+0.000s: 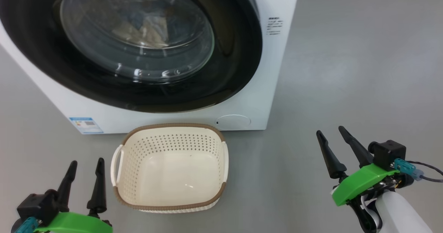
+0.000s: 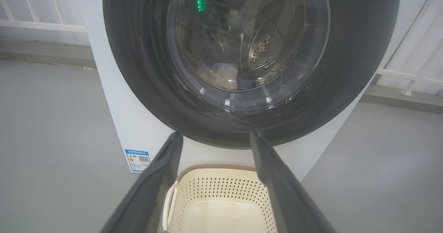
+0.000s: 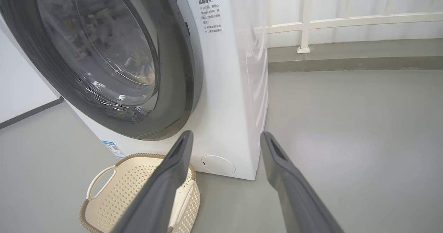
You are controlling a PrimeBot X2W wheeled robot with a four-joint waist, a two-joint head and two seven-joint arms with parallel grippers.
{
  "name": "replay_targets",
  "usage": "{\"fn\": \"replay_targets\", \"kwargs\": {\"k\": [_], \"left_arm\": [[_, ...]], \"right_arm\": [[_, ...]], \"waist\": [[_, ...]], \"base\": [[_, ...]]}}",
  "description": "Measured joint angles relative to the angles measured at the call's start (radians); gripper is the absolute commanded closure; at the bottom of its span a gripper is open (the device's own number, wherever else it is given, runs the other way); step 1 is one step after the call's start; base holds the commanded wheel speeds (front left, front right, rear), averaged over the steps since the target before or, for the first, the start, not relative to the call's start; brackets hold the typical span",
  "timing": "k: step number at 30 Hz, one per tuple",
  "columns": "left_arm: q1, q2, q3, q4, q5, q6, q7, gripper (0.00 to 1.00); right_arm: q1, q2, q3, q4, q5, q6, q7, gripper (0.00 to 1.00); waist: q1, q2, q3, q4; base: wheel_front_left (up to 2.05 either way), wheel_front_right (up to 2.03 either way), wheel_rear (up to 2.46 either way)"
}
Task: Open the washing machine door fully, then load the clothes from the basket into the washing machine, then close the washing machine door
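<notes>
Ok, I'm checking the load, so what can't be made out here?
Clothes, left wrist view: dim shapes behind the washing machine door's reflective glass; count unclear.
Door's top, head view: cut off by the upper edge.
Printed text right of the door, head view: too small to read.

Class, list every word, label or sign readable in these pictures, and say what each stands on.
"温馨提示:", as best it reads: heading of the printed notice on the washing machine, upper right front.
Lines under that heading: Chinese print, too small to read.
Blue label sticker, lower left front: QR code, text too small to read.
Basket: no writing.
</notes>
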Motion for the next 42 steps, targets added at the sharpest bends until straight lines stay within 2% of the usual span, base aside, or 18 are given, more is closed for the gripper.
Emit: {"fn": "replay_targets", "kwargs": {"k": [18, 38, 39, 42], "left_arm": [[0.026, 0.005, 0.029, 0.006, 0.014, 0.000, 0.000, 0.00], [0.039, 0.004, 0.051, -0.007, 0.031, 0.000, 0.000, 0.00], [0.039, 0.001, 0.050, -0.001, 0.032, 0.000, 0.000, 1.00], [0.047, -0.028, 0.037, 0.035, 0.032, 0.000, 0.002, 1.00]], "right_arm": [[0.059, -0.006, -0.035, -0.028, 0.000, 0.000, 0.000, 0.00], [0.082, -0.002, -0.066, -0.043, -0.002, 0.000, 0.000, 0.00], [0.083, -0.001, -0.065, -0.036, -0.002, 0.000, 0.000, 1.00], [0.102, 0.017, -0.062, -0.002, -0.002, 0.000, 0.001, 1.00]], "waist": [[0.0001, 0.0000, -0.029, -0.072], [0.0000, 0.0000, -0.026, -0.087], [0.0000, 0.0000, -0.026, -0.087], [0.0000, 0.0000, -0.026, -0.087]], "base": [[0.00, 0.00, 0.00], [0.00, 0.00, 0.00], [0.00, 0.00, 0.00], [0.00, 0.00, 0.00]]}}
